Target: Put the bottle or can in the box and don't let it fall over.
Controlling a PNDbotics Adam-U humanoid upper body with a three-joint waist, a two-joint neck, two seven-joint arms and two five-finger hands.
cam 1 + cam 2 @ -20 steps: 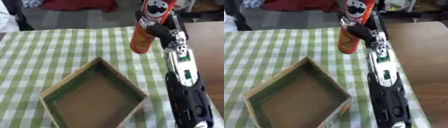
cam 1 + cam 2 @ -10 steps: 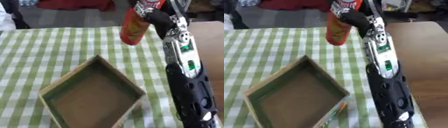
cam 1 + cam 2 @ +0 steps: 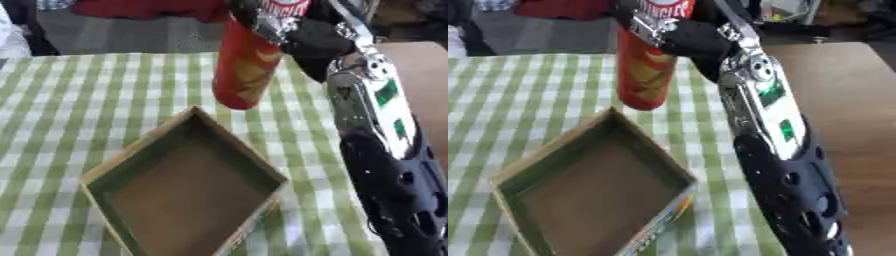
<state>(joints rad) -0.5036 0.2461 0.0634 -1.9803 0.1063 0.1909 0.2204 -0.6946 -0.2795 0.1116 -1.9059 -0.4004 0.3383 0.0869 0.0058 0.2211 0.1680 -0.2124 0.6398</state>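
One can: red crisp tube (image 3: pixel 247 70), airborne at 12 o'clock of cardboard box (image 3: pixel 184 185)
Right hand (image 3: pixel 308 41): fingers curled round its middle
Handling: light, stiff, tall, topples easily; hold high, lower upright

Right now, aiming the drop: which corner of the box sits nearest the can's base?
The far corner of the box, pointing away from the robot; the red can, held by the right hand, hangs just above it.

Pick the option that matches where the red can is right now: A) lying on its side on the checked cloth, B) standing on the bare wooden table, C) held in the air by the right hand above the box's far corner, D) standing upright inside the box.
C: the right hand grips the red can, whose bottom hangs clear above the far corner of the empty box.
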